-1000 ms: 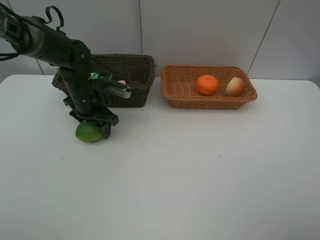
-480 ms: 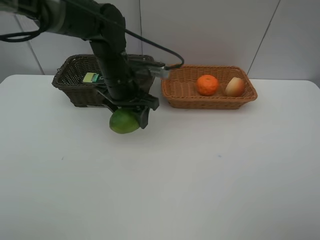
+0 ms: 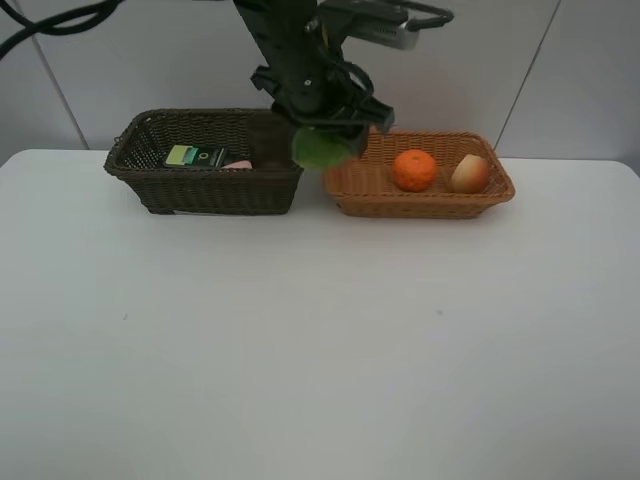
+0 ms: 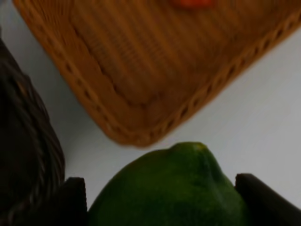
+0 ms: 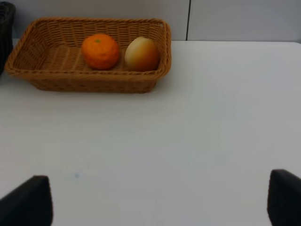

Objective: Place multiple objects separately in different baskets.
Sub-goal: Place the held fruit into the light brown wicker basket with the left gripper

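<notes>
White tabletop (image 3: pixel 320 340) fills the near and middle ground, bare of objects, with pale wall panels behind it. Right hand (image 5: pixel 160 200) appears only in its own wrist view, where two dark fingertips (image 5: pixel 26 200) stand far apart at the near corners with nothing between them: released, hovering over the near right part of the tabletop.

Toward the far edge stand two woven baskets side by side, close together but apart. At far left, the dark brown basket (image 3: pixel 205 160), the deeper of the two, holds a dark flat bottle with a green label (image 3: pixel 193 156) lying flat, and a pink item (image 3: pixel 238 164) just beside it, mostly hidden by the wall. At far right, the light tan basket (image 3: pixel 418 173), shallower, holds an orange tangerine (image 3: pixel 414 169) and, just to its right, a red-yellow fruit (image 3: pixel 469 173); whether these two touch cannot be told.

Left hand (image 3: pixel 325 135) hangs raised over the gap between the baskets, at the tan basket's left end, grasping the green fruit (image 3: pixel 320 148) from both sides. In the left wrist view the fruit (image 4: pixel 169 188) sits between the dark fingers (image 4: pixel 263 200), above the tan basket's corner (image 4: pixel 136 132).
</notes>
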You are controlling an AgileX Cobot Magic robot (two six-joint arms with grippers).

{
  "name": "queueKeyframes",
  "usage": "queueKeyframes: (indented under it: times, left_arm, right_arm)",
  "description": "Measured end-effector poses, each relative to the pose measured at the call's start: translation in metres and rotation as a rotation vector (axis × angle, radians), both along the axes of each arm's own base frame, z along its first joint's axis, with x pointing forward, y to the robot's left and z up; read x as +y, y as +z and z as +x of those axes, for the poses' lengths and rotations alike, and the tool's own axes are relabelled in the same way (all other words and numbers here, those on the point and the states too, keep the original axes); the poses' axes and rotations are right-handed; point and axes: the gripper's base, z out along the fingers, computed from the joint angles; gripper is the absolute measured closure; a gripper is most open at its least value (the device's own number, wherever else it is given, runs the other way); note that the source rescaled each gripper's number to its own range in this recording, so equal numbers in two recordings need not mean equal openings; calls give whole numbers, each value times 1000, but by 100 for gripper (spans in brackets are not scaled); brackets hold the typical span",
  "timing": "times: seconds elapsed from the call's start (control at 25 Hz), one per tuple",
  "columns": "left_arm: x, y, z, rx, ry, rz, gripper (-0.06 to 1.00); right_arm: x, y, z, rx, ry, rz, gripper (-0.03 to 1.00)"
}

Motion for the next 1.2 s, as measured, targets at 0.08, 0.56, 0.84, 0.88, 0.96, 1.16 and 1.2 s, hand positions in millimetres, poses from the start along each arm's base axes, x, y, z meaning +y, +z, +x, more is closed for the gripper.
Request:
queueKeyframes:
  times: [0.08, 0.56, 0.84, 0.88, 0.96, 1.16, 1.2]
  left_arm:
    - [-5, 2, 6, -75, -8, -57, 14]
    - [-35, -54, 33, -283, -56, -267, 14]
    - [-42, -92, 41, -319, -70, -311, 14]
    - [-42, -98, 43, -322, -70, -314, 14]
    - [-41, -104, 45, -322, -67, -314, 14]
    - [-36, -119, 51, -320, -54, -312, 14]
    - [-35, -122, 51, -316, -53, -308, 14]
  right_arm:
    - [0, 0, 0, 0, 0, 0, 0]
    - [0, 0, 0, 0, 1, 1, 0]
    - [0, 0, 0, 0, 1, 1, 0]
    - [0, 0, 0, 0, 1, 1, 0]
    - [0, 0, 0, 0, 1, 1, 0]
    - [0, 0, 0, 0, 1, 1, 0]
    - [0, 0, 0, 0, 1, 1, 0]
